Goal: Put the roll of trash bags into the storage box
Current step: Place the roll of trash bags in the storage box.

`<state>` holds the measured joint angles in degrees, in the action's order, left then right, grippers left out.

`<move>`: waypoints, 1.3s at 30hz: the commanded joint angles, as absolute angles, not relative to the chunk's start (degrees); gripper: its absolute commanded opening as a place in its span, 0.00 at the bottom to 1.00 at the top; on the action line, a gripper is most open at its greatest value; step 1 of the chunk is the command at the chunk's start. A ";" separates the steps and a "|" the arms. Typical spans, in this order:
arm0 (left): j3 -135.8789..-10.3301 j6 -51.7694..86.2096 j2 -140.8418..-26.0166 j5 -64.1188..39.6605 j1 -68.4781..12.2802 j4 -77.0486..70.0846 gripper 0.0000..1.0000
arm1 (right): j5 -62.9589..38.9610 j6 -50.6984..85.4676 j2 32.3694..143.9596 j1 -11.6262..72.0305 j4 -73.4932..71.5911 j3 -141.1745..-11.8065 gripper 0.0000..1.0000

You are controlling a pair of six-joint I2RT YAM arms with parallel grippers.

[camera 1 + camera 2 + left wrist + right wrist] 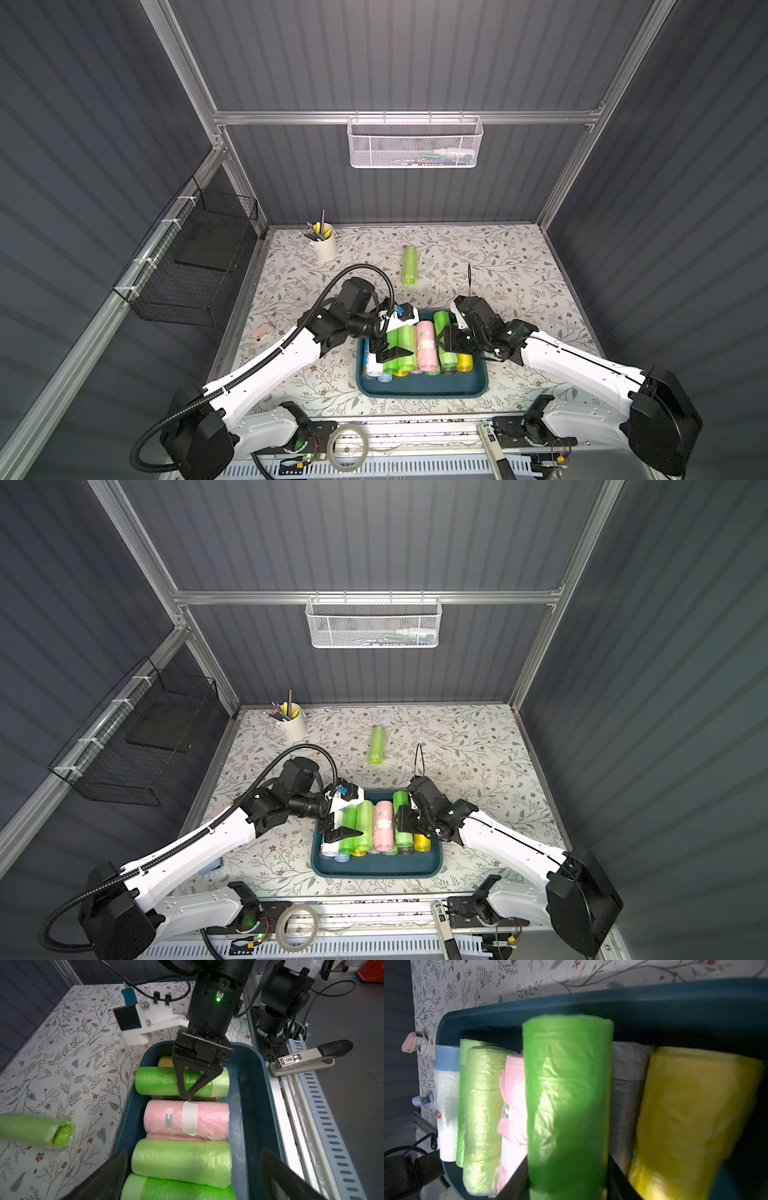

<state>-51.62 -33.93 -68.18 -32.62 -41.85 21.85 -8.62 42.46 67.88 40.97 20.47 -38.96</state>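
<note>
**Pinching a Green Roll in the Box**

The right gripper (439,340) is pinching the bright green roll of trash bags (566,1084) between its two black fingers. The roll is inside the storage box (419,390), above a grey roll (627,1084). It is hard to tell if it rests on the grey roll or hangs just over it. A pink roll (426,357) lies just beside the green one at nine o'clock. A yellow roll (464,362) lies near it at three o'clock.

The left gripper (193,1150) hangs over the nine o'clock side of the box. Its fingers are spread wide and hold nothing. Light green rolls (182,1159) lie right under it.

The box sits on the flowery table (498,270), close to the six o'clock edge. One more pale green roll (409,265) lies alone on the table at twelve o'clock from the box, well apart from it. A white cup of pens (323,245) stands at eleven o'clock near the back corner.

A white mesh basket (413,143) hangs on the back wall at twelve o'clock. A black wire basket (195,266) hangs on the side wall at ten o'clock. A ring of clear tape (348,448) lies on the front rail at six o'clock.
</note>
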 commanded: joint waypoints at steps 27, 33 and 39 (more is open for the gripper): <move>-52.98 -34.45 -68.57 -33.69 -42.62 22.66 1.00 | -6.06 44.30 71.53 41.22 20.24 -39.38 0.46; -53.08 -34.45 -68.59 -33.75 -42.78 22.81 1.00 | -6.06 44.30 72.26 41.21 19.95 -39.47 0.47; -53.08 -34.43 -68.64 -33.92 -43.02 22.74 1.00 | -6.02 44.08 74.00 41.19 19.25 -40.07 0.47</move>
